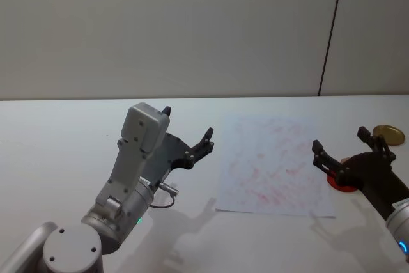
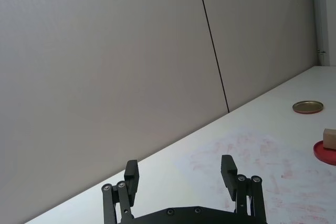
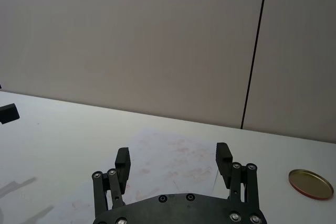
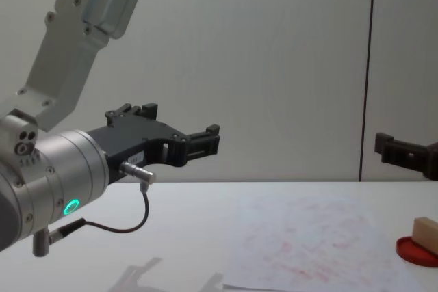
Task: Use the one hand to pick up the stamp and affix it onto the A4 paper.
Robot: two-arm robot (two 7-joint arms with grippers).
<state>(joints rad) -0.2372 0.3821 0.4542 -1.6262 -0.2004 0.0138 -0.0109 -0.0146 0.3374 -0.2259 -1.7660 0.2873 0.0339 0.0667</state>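
Note:
The stamp, a small tan wooden block, stands on a flat round red ink pad at the right of the A4 paper. The sheet is white with faint red marks and lies flat on the table. My right gripper hovers open above the pad, hiding the stamp in the head view, with nothing between its fingers. In its own wrist view the right gripper looks out over the paper. My left gripper hangs open and raised, left of the paper. The left wrist view shows the stamp far off.
A gold round lid lies on the white table behind the ink pad. A black cable loops under my left wrist. A plain wall with a dark vertical seam stands behind the table.

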